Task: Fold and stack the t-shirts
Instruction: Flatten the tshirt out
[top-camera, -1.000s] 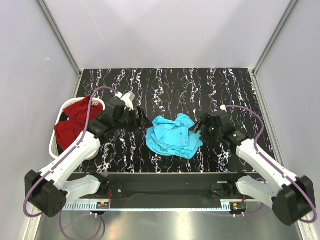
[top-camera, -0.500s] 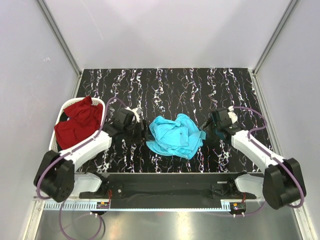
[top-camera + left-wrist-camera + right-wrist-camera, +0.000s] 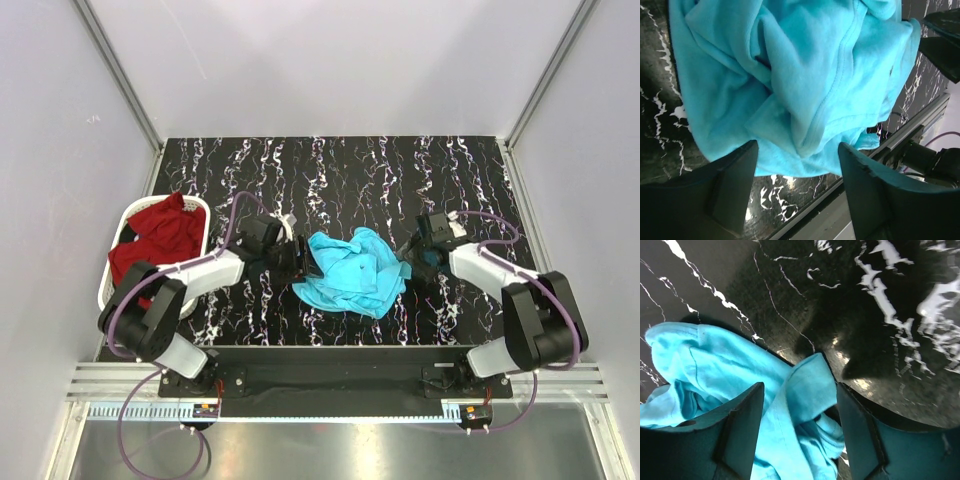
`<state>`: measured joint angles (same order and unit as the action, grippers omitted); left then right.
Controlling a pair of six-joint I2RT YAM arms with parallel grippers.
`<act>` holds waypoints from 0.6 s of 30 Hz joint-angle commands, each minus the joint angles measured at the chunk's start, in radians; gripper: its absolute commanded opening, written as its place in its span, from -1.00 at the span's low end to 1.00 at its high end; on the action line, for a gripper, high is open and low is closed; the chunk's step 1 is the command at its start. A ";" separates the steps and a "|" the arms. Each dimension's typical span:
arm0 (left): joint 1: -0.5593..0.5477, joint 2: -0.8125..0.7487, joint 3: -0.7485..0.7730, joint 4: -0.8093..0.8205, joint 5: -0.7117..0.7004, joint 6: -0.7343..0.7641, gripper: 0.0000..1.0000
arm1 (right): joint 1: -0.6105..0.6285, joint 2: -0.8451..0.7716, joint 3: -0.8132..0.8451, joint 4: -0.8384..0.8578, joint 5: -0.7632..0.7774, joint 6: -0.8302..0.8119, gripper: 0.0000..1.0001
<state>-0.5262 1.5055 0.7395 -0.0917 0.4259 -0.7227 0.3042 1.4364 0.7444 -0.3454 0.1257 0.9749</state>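
Observation:
A crumpled turquoise t-shirt lies in the middle of the black marbled table. My left gripper stands open at the shirt's left edge; in the left wrist view the blue cloth fills the space ahead of its spread fingers, its hem just between the tips. My right gripper is open at the shirt's right edge, and a folded flap of the shirt lies between its fingers without being pinched. A dark red t-shirt sits bunched in the basket.
The white plastic laundry basket stands at the table's left edge, next to the left arm. Grey walls enclose the table on three sides. A black rail with both arm bases runs along the near edge.
Both arms have dropped low, the left reaching inward and the right moving slightly outward, bringing each gripper up to the turquoise shirt's edges. The right jaws narrowed somewhat around the flap. The shirts have not moved.

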 commanded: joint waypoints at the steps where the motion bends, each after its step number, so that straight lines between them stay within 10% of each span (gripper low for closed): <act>1: -0.003 0.025 0.037 0.101 0.053 -0.023 0.25 | -0.005 0.038 0.000 0.107 -0.058 -0.021 0.35; 10: -0.005 0.067 0.118 0.103 0.085 -0.017 -1.00 | -0.019 0.148 0.045 0.149 -0.115 -0.031 -0.20; 13: -0.003 0.079 0.168 0.075 0.083 -0.015 -1.00 | -0.036 0.157 0.065 0.149 -0.123 -0.053 -0.94; 18: 0.000 0.088 0.331 -0.081 0.038 0.011 -1.00 | -0.086 0.099 0.152 0.100 -0.117 -0.105 -1.00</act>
<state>-0.5266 1.5970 0.9436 -0.1162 0.4732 -0.7368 0.2523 1.5867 0.8009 -0.2245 0.0032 0.9180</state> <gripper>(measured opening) 0.025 0.018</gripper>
